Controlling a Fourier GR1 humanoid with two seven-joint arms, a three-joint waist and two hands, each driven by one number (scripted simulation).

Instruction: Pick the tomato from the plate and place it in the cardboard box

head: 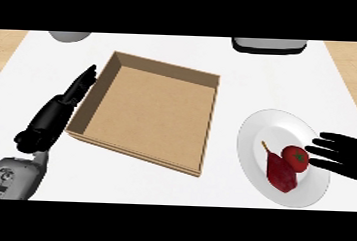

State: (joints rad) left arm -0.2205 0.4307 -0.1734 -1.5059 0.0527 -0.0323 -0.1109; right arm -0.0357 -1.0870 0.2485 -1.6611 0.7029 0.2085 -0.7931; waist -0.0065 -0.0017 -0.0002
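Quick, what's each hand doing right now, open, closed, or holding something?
Left hand: open, fingers straight, beside the cardboard box's left wall, holding nothing.
Right hand: open, fingers extended toward the tomato on the plate, holding nothing.

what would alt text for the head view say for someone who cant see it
The right hand, fingers open, reaches over a white plate toward a tomato lying beside a dark red pear. An empty cardboard box sits mid-counter, the open left hand along its left wall.
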